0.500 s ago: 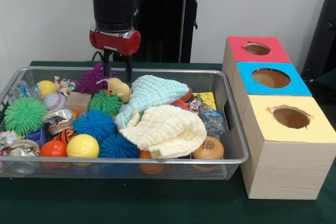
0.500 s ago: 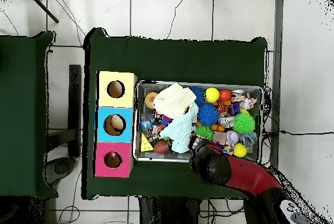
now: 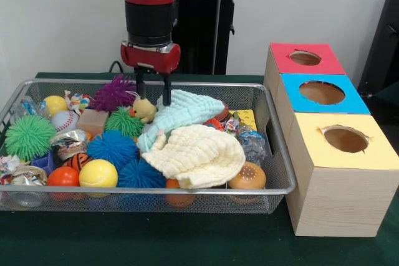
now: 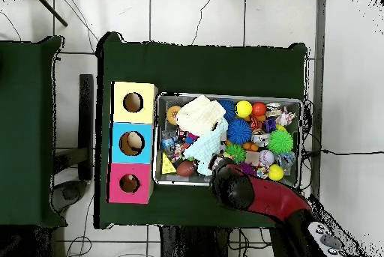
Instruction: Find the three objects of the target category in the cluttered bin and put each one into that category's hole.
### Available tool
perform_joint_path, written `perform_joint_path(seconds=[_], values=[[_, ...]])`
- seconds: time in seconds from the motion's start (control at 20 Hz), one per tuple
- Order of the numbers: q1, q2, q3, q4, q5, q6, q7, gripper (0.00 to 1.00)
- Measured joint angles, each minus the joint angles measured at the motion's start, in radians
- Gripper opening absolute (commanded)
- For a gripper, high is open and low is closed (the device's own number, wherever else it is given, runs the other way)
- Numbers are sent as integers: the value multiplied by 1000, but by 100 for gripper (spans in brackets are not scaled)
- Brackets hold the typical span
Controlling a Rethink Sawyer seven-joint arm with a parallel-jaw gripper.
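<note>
The claw (image 3: 152, 96) hangs spread and empty inside the bin (image 3: 187, 190); a yellow duck (image 3: 145, 109) sits just below its fingers, a mint cloth (image 3: 184, 111) beside them. The red box's hole (image 3: 305, 58) lies well apart.

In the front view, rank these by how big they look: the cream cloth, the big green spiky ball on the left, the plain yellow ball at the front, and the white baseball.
1. Cream cloth
2. Green spiky ball
3. Plain yellow ball
4. White baseball

The last two are unsure: the yellow ball sits nearer the camera, and the baseball is partly hidden.
</note>
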Motion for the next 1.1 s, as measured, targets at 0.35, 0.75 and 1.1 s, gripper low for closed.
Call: perform_joint_path(seconds=[0.35, 0.75, 1.1], values=[[8, 23, -17, 0, 24, -41, 0, 100], [-11, 26, -22, 0, 30, -42, 0, 100], [-46, 26, -22, 0, 29, -42, 0, 100]])
